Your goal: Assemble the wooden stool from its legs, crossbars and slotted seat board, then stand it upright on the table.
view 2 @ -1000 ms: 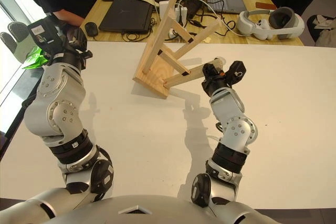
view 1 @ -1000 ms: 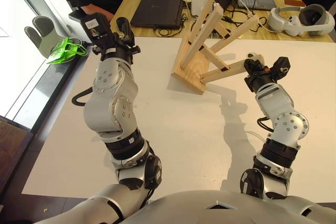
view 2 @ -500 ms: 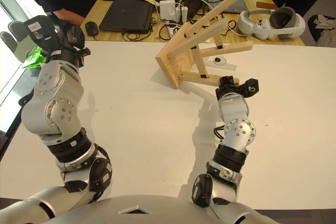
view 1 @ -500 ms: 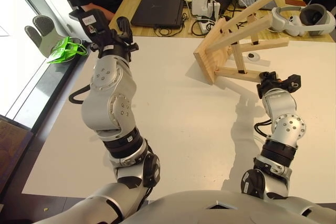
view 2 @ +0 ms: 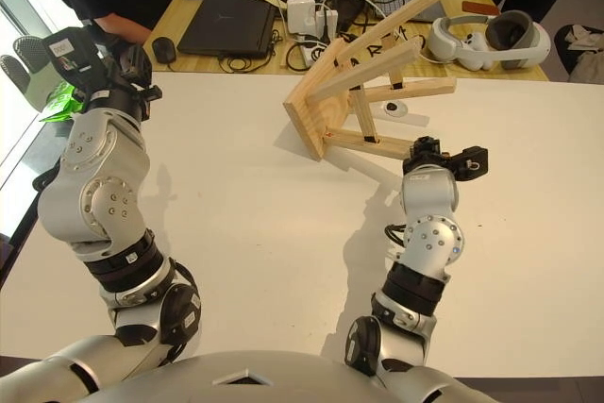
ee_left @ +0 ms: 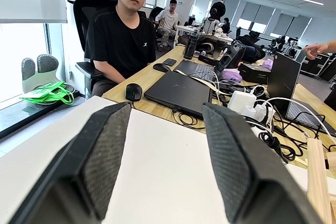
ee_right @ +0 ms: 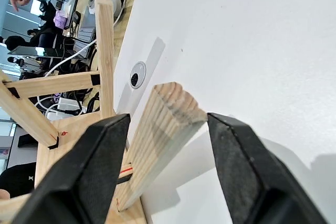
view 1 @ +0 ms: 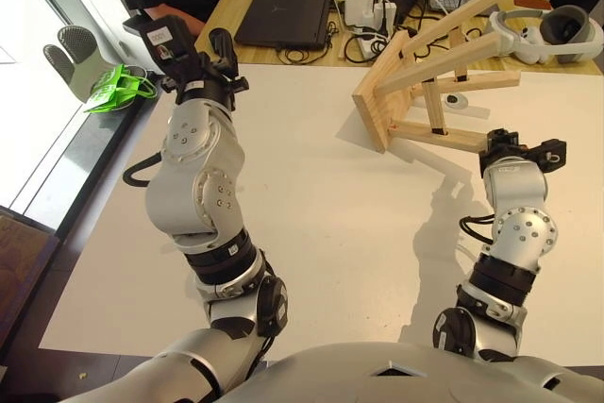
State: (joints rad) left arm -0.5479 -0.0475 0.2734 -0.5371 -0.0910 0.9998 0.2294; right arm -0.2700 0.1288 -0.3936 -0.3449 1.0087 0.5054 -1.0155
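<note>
**Head camera views.** The wooden stool (view 1: 429, 106) stood assembled but tipped over. One edge of its seat board (view 1: 380, 96) rested on the white table (view 1: 311, 233), and its legs pointed up and off to the right. The right claw (view 2: 422, 146) was at the free end of the lowest leg (view 1: 444, 135), just above the table surface. The left claw (view 1: 203, 54) was raised over the table's far left corner, well apart from the stool. A small round white disc (view 1: 457, 100) lay on the table beneath the legs. A laptop (view 1: 283, 16) and a headset (view 1: 557, 30) lay on the wooden table behind.

**Left wrist view.** The left claw (ee_left: 165, 111) was part open with nothing between its pads (ee_left: 107, 156). Beyond it lay a laptop (ee_left: 181, 93) and a mouse (ee_left: 133, 92).

**Right wrist view.** The right claw (ee_right: 168, 116) was part open around the end of the lowest leg (ee_right: 157, 135), one pad (ee_right: 100, 161) on either side. The leg end hung just clear of the table. The disc (ee_right: 137, 74) lay farther off, near another leg.
</note>
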